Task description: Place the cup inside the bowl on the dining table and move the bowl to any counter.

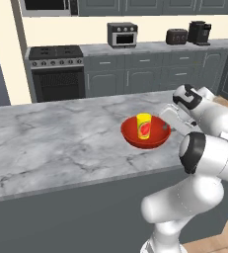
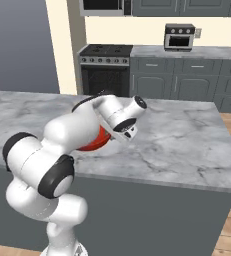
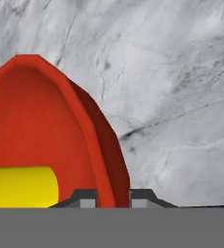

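You have the red bowl [image 1: 146, 132] sitting on the grey veined marble top [image 1: 56, 143], a little right of centre in the left base view. The yellow cup [image 1: 144, 125] stands upright inside it, its red mark facing the camera.

Your gripper [image 3: 112, 199] is clamped on the bowl's rim. In the hand view, at the bottom centre, one dark fingertip [image 3: 88, 198] sits on the inner side of the red wall and the other on the outer side, with the rim pinched between them. The cup [image 3: 21, 187] shows as a yellow block at the lower left of that view, inside the bowl [image 3: 40, 131] and just beside the inner fingertip; you cannot tell whether they touch.

In the left base view the white arm [image 1: 204, 148] rises from the lower right and reaches the bowl's right edge. In the right base view the arm [image 2: 67, 135] covers most of the bowl [image 2: 98, 140], leaving a red sliver near the centre.

Behind the marble top, at the upper part of the left base view, you see a stove [image 1: 56, 69], a toaster oven [image 1: 122, 34], a toaster [image 1: 176, 36] and a coffee machine [image 1: 200, 33] along grey wall cabinets [image 1: 145, 71].
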